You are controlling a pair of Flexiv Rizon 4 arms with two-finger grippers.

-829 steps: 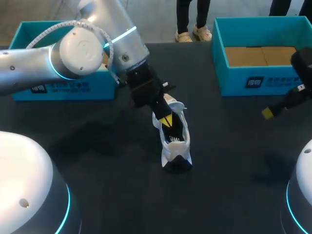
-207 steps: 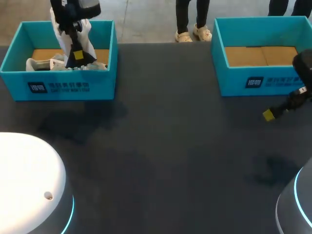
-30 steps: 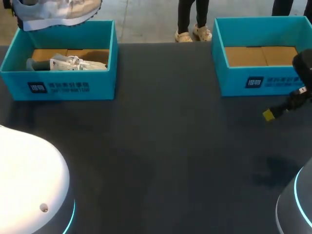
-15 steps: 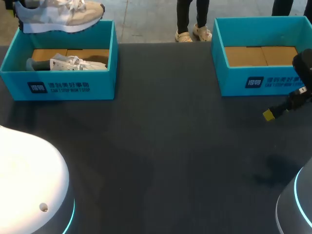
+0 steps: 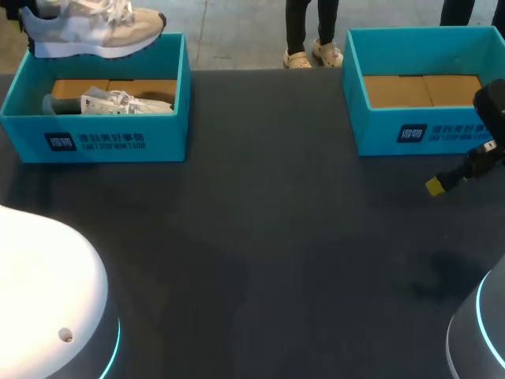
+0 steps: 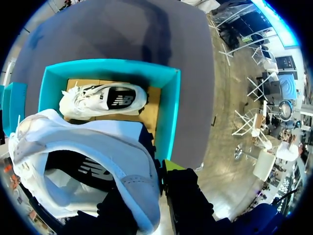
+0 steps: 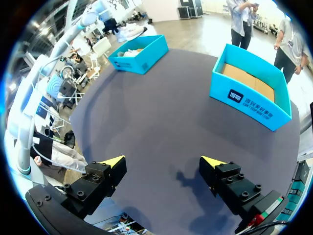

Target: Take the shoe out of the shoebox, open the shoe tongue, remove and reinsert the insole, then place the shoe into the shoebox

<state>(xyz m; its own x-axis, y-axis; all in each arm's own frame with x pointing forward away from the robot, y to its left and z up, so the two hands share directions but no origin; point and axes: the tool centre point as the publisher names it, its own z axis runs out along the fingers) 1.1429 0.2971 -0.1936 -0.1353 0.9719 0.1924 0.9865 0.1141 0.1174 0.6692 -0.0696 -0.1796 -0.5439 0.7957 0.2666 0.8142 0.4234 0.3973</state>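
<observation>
A dark matte table point(image 5: 260, 237) fills the head view, with a teal cardboard shoebox point(image 5: 114, 142) at ten o'clock and a second teal box point(image 5: 418, 134) at two o'clock, whose brown cardboard floor is bare. Inside the teal cardboard shoebox a white mesh sneaker point(image 5: 118, 101) stands upright. At eleven o'clock, over that box's far rim, a grey-and-beige suede sneaker point(image 5: 87, 31) with a white sole hangs in the air, roughly level, its toe toward three o'clock.

The head view shows only part of what holds it. The left wrist view shows more: the left gripper point(image 6: 145, 188) is clamped on the suede sneaker's heel, one yellow tip pressed against one side and the other finger largely covered by the shoe. This view also looks straight down past the held shoe into the shoebox, where the white logo on the white sneaker's black insole shows.

Of the right gripper point(image 7: 162, 164) the head view gives only a single yellow tip at three o'clock, just in front of the second teal box. Its own wrist view shows both fingers spread wide with nothing between them, over bare table, the second box ahead and the shoebox far beyond
</observation>
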